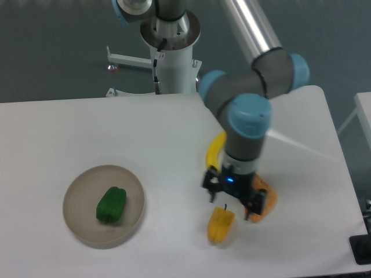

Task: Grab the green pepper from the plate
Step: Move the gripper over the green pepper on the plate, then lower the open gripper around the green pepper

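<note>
The green pepper [111, 205] lies on the round beige-grey plate [81, 223] at the front left of the table. My gripper [232, 204] hangs far to the right of the plate, high above the table, near a yellow pepper [221, 225]. Its two dark fingers stand apart and hold nothing.
A yellow banana [215, 149] shows behind the wrist. An orange object [268, 200] shows right beside the gripper, partly hidden by it. The arm's base column [171, 46] stands at the back of the white table. The table's right edge runs near the arm.
</note>
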You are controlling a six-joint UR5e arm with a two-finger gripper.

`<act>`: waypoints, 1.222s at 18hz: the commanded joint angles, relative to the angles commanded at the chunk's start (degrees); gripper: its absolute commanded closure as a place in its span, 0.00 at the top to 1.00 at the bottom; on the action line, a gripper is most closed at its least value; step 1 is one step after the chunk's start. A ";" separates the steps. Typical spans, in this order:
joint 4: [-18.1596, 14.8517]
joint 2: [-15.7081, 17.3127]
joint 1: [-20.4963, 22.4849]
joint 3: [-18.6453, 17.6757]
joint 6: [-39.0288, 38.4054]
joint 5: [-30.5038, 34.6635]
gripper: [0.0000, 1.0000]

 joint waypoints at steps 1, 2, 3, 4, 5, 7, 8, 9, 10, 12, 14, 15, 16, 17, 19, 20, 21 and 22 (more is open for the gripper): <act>0.18 0.27 -1.49 -1.14 -2.81 0.09 1.00; 0.26 0.62 -2.90 -2.11 -5.45 0.09 1.00; 0.35 0.71 -4.22 -3.34 -7.57 0.17 1.00; 0.79 0.71 -5.28 -4.31 -9.33 0.18 1.00; 1.92 0.71 -6.33 -5.10 -11.26 0.18 1.00; 4.30 0.71 -8.61 -6.95 -14.87 0.26 1.00; 5.09 0.62 -9.41 -7.65 -16.10 0.35 1.00; 5.36 0.53 -10.03 -8.09 -16.98 0.44 1.00; 5.54 0.53 -10.38 -8.53 -17.51 0.53 1.00; 5.71 0.53 -11.43 -9.32 -18.13 0.44 1.00; 7.64 0.44 -11.88 -10.55 -18.40 0.61 1.00; 8.69 0.44 -11.96 -11.08 -18.57 0.62 1.00; 9.40 0.27 -11.97 -11.35 -18.57 0.62 1.00; 9.49 0.01 -12.05 -11.35 -18.57 0.62 1.00; 9.58 -0.34 -12.23 -11.70 -18.58 0.79 1.00; 9.67 -0.52 -12.58 -11.61 -18.57 0.79 1.00; 9.93 -0.61 -12.67 -11.61 -18.66 0.79 1.00; 10.02 -0.70 -12.76 -11.61 -18.66 0.79 1.00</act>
